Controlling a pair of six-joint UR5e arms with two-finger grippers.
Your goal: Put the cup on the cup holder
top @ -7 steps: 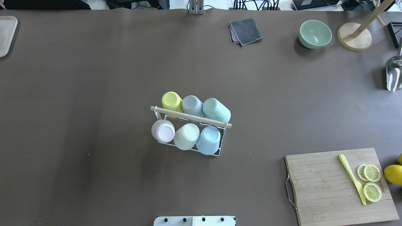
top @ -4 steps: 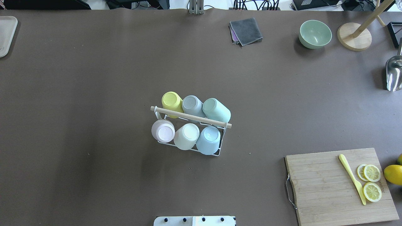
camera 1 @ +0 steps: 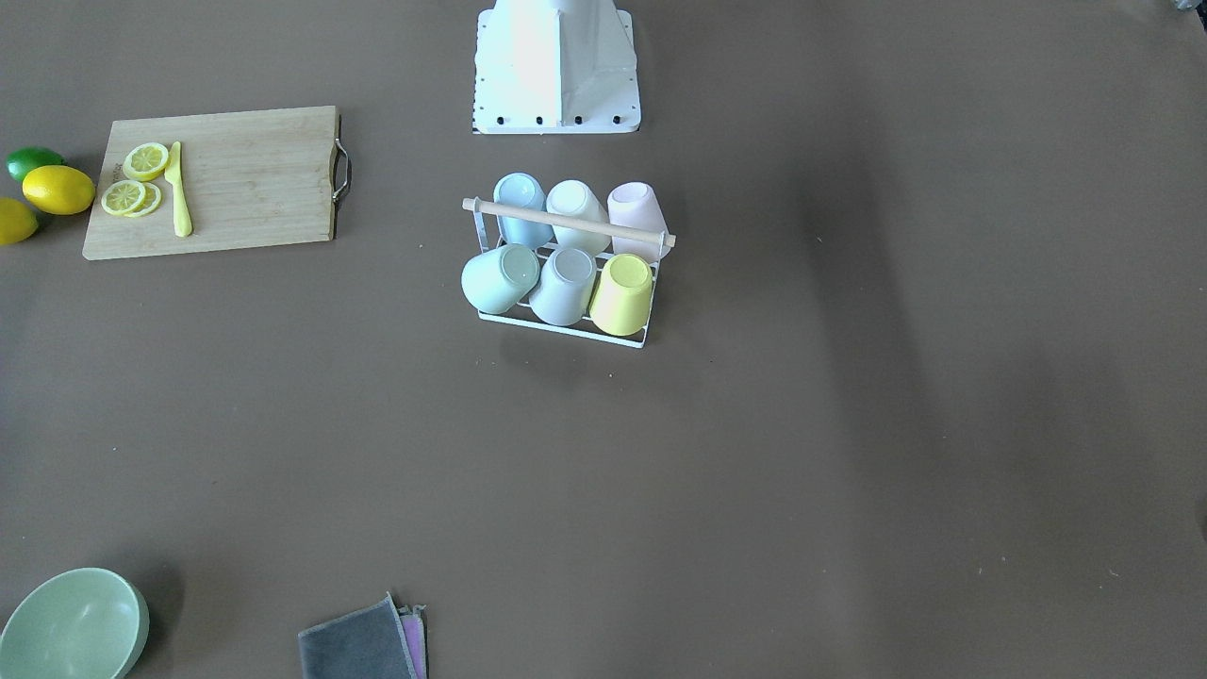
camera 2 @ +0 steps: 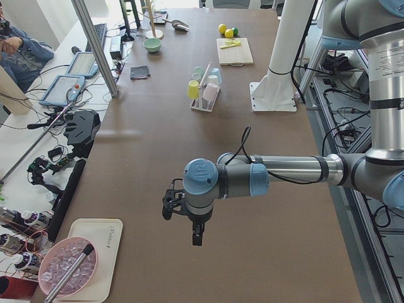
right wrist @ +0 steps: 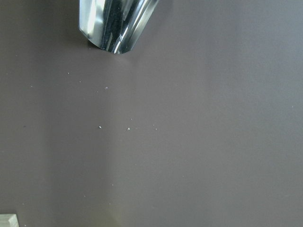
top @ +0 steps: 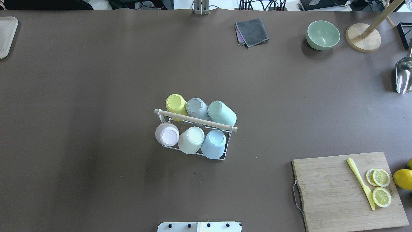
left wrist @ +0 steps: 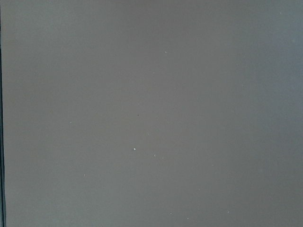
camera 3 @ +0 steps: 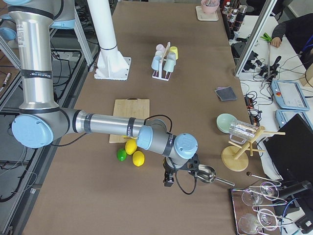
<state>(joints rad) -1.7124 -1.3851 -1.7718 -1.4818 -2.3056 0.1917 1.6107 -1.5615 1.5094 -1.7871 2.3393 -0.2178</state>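
6 cups (top: 191, 144) are upturned on the holder (top: 195, 120), set mid-desk (top: 96, 80), well apart from every edge. Left jaws and right jaws hang over opposite ends; width cannot be told.

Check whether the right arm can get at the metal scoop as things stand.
Probably yes. The right gripper hangs just beside the metal scoop near the right end of the table, and its wrist camera shows only bare table next to the scoop. Whether the gripper is open cannot be told.
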